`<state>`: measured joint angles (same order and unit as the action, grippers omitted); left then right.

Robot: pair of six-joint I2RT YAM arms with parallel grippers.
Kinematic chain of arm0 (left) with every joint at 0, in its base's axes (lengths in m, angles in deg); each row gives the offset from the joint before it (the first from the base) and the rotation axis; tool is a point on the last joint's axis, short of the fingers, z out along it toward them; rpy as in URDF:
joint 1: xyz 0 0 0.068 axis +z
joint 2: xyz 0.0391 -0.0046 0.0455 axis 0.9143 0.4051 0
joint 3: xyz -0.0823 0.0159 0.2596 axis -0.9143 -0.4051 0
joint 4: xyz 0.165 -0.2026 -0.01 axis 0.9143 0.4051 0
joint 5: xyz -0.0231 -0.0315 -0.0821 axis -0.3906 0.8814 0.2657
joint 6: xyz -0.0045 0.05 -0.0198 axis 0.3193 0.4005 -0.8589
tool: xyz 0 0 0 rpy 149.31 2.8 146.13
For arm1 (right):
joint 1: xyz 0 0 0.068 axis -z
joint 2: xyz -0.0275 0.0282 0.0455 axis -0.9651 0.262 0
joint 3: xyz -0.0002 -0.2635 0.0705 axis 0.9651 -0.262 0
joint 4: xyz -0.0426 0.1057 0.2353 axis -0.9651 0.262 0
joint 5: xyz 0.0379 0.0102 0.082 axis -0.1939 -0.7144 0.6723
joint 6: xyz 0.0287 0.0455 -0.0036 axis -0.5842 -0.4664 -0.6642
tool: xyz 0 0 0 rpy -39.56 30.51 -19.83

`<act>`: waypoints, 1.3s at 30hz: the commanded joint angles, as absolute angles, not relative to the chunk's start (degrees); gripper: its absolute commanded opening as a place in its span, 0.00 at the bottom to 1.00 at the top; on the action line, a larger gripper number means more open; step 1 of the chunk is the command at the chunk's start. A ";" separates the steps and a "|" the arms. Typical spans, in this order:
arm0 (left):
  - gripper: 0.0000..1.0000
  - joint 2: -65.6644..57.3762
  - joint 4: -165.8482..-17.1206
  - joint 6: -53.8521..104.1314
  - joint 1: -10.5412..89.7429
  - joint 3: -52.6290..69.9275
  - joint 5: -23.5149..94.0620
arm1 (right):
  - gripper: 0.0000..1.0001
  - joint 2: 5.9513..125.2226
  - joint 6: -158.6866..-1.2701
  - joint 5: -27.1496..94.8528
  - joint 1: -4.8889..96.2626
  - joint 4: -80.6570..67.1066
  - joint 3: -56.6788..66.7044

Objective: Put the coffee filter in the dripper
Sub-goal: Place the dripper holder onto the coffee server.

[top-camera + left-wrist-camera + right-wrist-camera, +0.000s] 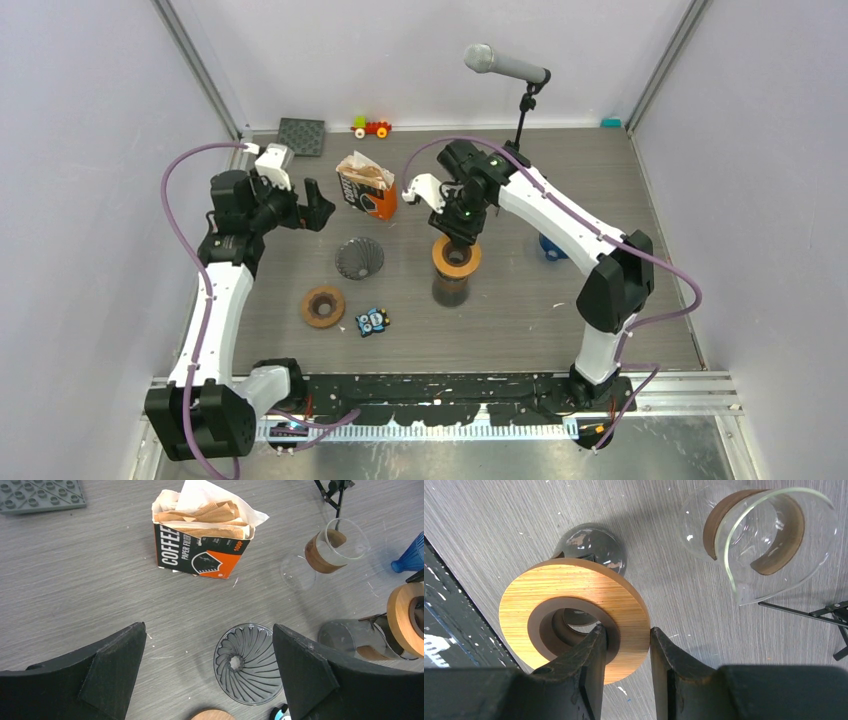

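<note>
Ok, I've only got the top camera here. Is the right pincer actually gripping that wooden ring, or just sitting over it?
Observer: Gripping. On its wrist camera the right pincer pinches the wooden ring, one prong in the hole and one outside the rim.
Operator: And is anything hidden under that arm?
Observer: Yes, a clear glass jug with a wooden collar, standing upright by the feet of the microphone stand.
Operator: Is the left pincer holding anything?
Observer: No. The left pincer is open and empty, and its camera shows the dripper below, between its prongs.
</note>
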<state>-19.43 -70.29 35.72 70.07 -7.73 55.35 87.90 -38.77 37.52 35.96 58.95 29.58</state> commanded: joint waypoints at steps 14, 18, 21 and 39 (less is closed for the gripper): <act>1.00 -19.06 -74.43 36.46 68.92 -11.19 56.71 | 0.13 90.58 -39.06 40.23 34.48 61.59 32.93; 1.00 -19.33 -74.48 36.46 68.85 -11.69 56.71 | 0.16 91.01 -39.96 38.71 34.19 59.80 31.68; 1.00 -19.67 -74.51 36.46 68.85 -11.84 56.66 | 0.20 90.81 -40.10 38.36 34.15 59.07 30.87; 1.00 -10.68 -75.03 41.89 68.57 -12.56 52.81 | 0.69 82.78 -41.43 35.77 34.16 58.56 30.15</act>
<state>-13.44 -73.55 39.13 69.08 -13.06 53.97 89.54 -40.65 37.08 34.37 59.44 29.67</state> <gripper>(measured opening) 0.996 0.685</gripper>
